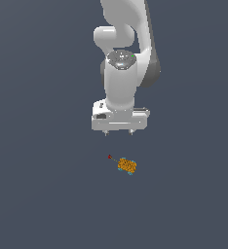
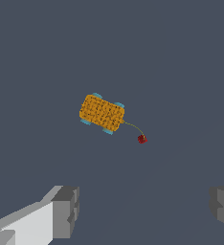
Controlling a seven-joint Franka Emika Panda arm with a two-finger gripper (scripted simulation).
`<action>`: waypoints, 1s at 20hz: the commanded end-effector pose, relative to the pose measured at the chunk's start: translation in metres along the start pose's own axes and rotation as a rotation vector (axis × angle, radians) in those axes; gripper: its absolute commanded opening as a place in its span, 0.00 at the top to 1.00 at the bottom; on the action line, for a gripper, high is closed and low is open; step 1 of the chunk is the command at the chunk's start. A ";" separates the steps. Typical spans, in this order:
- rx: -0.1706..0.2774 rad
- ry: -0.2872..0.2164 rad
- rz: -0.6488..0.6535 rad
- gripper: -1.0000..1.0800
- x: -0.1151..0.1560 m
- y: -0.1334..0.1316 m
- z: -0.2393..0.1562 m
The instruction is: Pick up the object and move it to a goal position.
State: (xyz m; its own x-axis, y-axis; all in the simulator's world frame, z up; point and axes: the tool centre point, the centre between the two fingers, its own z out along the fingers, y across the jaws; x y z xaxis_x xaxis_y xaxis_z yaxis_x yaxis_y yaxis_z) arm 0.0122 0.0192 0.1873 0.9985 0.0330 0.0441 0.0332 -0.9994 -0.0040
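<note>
The object (image 1: 127, 166) is a tiny blocky orange thing with dark speckles and teal-blue corners, lying on the flat grey ground. A thin line runs from it to a small red dot (image 1: 109, 156). In the wrist view the object (image 2: 102, 113) and the red dot (image 2: 142, 139) show beyond the fingers. My gripper (image 1: 118, 133) hangs from the white arm above the object, apart from it and slightly toward the exterior view's left. It is open and empty, with grey fingertips (image 2: 66, 212) spread wide.
The ground is a plain dark grey surface (image 1: 38, 194) with nothing else on it. The white arm (image 1: 123, 58) rises out of the top of the exterior view.
</note>
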 end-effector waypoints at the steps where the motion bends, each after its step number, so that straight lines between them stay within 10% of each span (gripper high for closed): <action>1: 0.000 0.000 0.000 0.04 0.000 0.000 0.000; 20: 0.015 -0.014 -0.026 0.04 -0.004 -0.022 0.009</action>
State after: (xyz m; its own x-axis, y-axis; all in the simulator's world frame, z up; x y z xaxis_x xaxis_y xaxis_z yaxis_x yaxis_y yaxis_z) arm 0.0070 0.0411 0.1786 0.9982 0.0510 0.0308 0.0516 -0.9985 -0.0191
